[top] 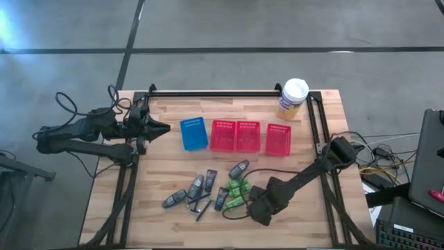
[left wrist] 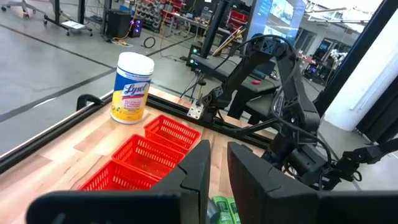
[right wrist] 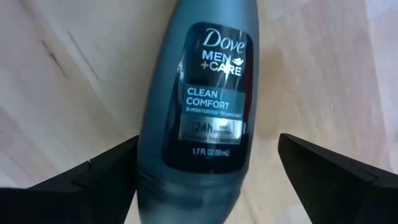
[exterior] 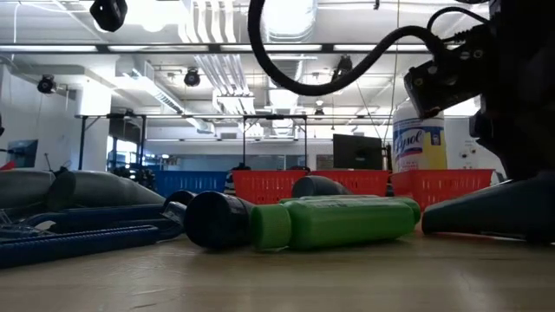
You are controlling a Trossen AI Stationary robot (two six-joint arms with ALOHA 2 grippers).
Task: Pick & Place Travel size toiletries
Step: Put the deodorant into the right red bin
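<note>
A dark grey Dove Men+Care "Clean Comfort" roll-on (right wrist: 198, 112) lies flat on the pale wood-plank table (right wrist: 56, 81), squarely between the widely spread fingers of the right gripper (right wrist: 208, 180), ungrasped. Beyond it stand red mesh baskets (top: 236, 135) and a yellow Lysol canister (top: 292, 98). The left gripper (top: 165, 128), nearly clenched and empty, waits by the blue basket (top: 193, 133).

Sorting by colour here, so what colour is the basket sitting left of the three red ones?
Blue basket, clearest in the high view.

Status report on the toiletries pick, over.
Right gripper open, straddling a grey Dove bottle on the table, not gripped. Left gripper shut, parked by the blue basket. Nothing in the way.
</note>
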